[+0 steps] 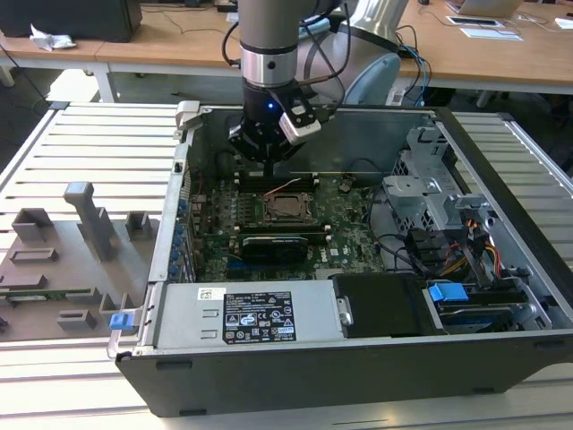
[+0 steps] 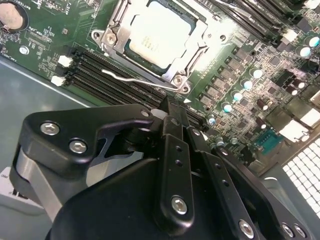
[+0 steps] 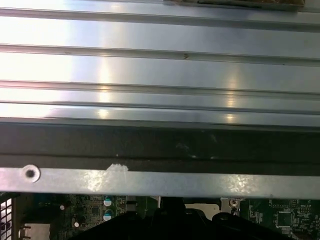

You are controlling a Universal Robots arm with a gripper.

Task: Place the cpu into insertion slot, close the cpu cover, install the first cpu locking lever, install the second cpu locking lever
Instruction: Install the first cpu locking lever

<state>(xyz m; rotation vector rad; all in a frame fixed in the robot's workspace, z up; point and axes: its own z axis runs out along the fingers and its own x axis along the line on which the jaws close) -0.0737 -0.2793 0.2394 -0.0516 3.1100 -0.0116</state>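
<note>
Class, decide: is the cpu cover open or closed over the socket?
Closed: the cpu cover lies flat, framing the cpu in its window.

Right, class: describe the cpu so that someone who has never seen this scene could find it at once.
Start at the open computer case and the green motherboard on its floor. Near the board's middle, just below the gripper, sits the cpu in its socket. It is the one pale, silvery flat square, framed by the cpu cover, unlike the long black slots beside it.
</note>
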